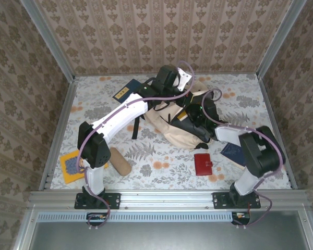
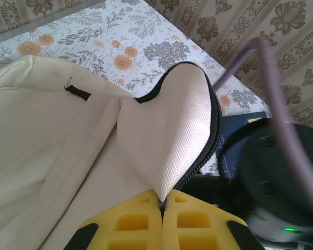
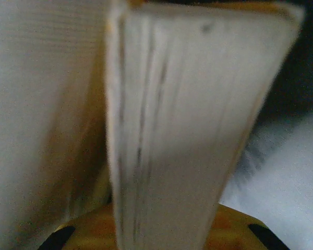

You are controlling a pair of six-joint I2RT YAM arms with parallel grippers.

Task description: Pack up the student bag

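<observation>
– Yellow padded fingers (image 2: 130, 224) sit closest to the left wrist's lens. What are they doing?

– They belong to the left gripper (image 2: 161, 208). They are pressed together, pinching a cream flap of the student bag (image 2: 52, 135) right at the edge with the black zipper (image 2: 215, 125). The flap rises from the pinch, its woven lining facing us.

– And where is the bag on the table?

– Around the middle of the flowered table (image 1: 240, 99), slightly toward the far side. It lies slumped with both arms bent over it. The left arm (image 1: 120, 117) reaches from the near left up to the bag's far edge. The right arm (image 1: 258, 153) folds in from the near right.

– Is the right gripper holding anything?

– Yes. Seen from its own wrist, the right gripper (image 3: 161, 232) has its orange-yellow fingers closed on a book (image 3: 182, 130), and the pale page edges rise from between them. That picture is blurred. Cream fabric lies just left of the book.

– What else is lying about?

– A tan cylindrical pouch (image 1: 120, 161) and a yellow cloth (image 1: 73, 165) lie near the left arm's base. A red wallet (image 1: 203, 164) sits just near of the bag. A dark blue booklet (image 1: 233, 153) is to the wallet's right, partly under the right arm. A dark blue volume with a yellow label (image 1: 124, 92) is at the far left.
</observation>
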